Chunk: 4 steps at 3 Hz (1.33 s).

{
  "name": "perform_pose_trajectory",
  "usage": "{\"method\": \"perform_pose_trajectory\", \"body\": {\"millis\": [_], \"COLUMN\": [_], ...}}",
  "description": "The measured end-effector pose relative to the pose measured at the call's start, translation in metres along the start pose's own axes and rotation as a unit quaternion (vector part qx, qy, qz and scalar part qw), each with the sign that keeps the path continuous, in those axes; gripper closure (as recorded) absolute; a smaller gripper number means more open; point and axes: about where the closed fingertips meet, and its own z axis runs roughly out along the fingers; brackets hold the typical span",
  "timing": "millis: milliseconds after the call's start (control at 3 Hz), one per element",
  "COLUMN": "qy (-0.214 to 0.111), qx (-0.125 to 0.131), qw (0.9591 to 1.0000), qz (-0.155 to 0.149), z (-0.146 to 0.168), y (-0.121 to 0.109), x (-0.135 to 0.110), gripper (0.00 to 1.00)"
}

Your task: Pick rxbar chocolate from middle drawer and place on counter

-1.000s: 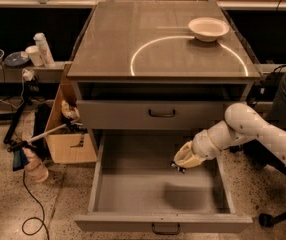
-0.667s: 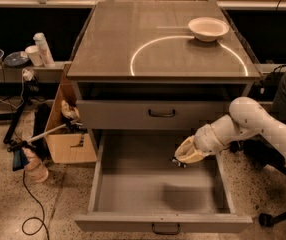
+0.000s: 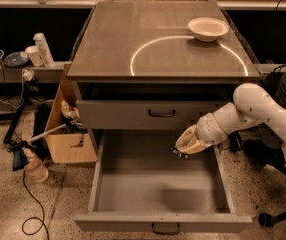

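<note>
gripper: the gripper (image 3: 183,150) is hung over the right rear of the open middle drawer (image 3: 153,186), wrist angled down and left.
fingers: closed together on a small dark sliver at the tip; no gap is seen between them.
bar location: the rxbar chocolate (image 3: 179,154) is taken to be that dark sliver, held at the fingertips well above the drawer floor, near the right wall. No other bar is seen on the floor.
drawer: pulled fully out, floor otherwise bare; the upper drawer front (image 3: 148,115) is shut directly above the gripper.
handling: judged light, flat and slightly flexible. A glossy wrapper is likely to be slippery, so a pinch across the thin faces is preferred over the edges.
grip point: only one end looks pinched; a hold nearer mid-length would be steadier, as the free end may droop or swing.
fragility: low. The bar can be squeezed firmly, though the wrapper may crinkle and slide.
risk: the bar could be clipped on the upper drawer front during the lift.
target: the counter (image 3: 148,29), open space inside the white arc (image 3: 138,54), clear of the white bowl (image 3: 208,28).
</note>
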Motion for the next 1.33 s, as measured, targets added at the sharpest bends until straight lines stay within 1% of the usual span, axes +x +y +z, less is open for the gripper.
{"method": "perform_pose_trajectory", "body": {"millis": [333, 667, 1000, 1333], "qy": [-0.002, 0.006, 0.015, 0.024], "qx": [-0.005, -0.008, -0.006, -0.007], "qw": [1.0, 0.9997, 0.9986, 0.9973], "qz": [-0.008, -0.023, -0.049, -0.068], "z": [0.003, -0.004, -0.017, -0.027], "y": [-0.004, -0.016, -0.025, -0.031], "x": [-0.006, -0.027, -0.058, -0.082], "gripper": [1.0, 1.0, 1.0, 1.0]}}
